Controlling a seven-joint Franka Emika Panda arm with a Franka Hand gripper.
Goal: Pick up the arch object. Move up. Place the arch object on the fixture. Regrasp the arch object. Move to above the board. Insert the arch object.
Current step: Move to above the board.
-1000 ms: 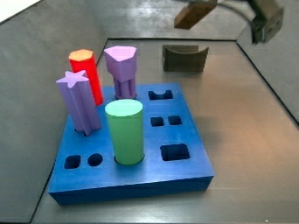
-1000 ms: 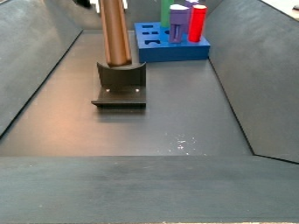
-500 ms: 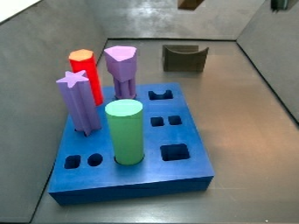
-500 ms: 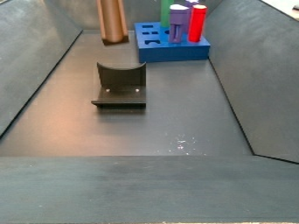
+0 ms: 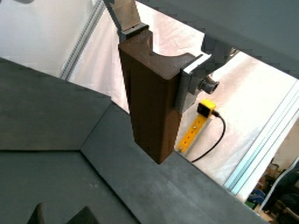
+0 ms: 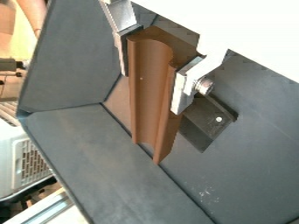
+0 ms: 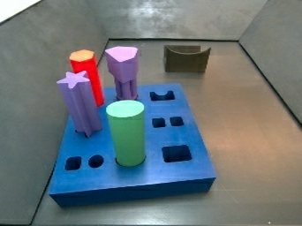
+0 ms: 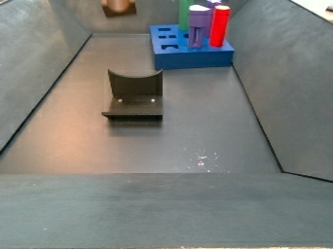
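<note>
My gripper (image 5: pixel 163 52) is shut on the arch object (image 5: pixel 149 101), a long brown flat-sided block with a curved groove along one face; both wrist views show it clamped between the silver fingers (image 6: pixel 187 79). It hangs high above the floor. In a side view only the lower end of the arch object (image 8: pixel 119 7) shows at the top edge, above and beyond the fixture (image 8: pixel 132 93). The fixture also shows in the other side view (image 7: pixel 185 58), with its notch empty. The blue board (image 7: pixel 132 146) lies on the floor and shows in both side views (image 8: pixel 189 51).
On the board stand a green cylinder (image 7: pixel 125 132), a purple star peg (image 7: pixel 79 104), a purple peg (image 7: pixel 124 71) and a red-orange hexagonal peg (image 7: pixel 86 75). Grey walls enclose the floor on all sides. A black cable (image 5: pixel 201 127) hangs outside the enclosure.
The gripper has risen with the arch object, lifting it off the fixture and almost out of both side views. The fixture's notch is now bare.
</note>
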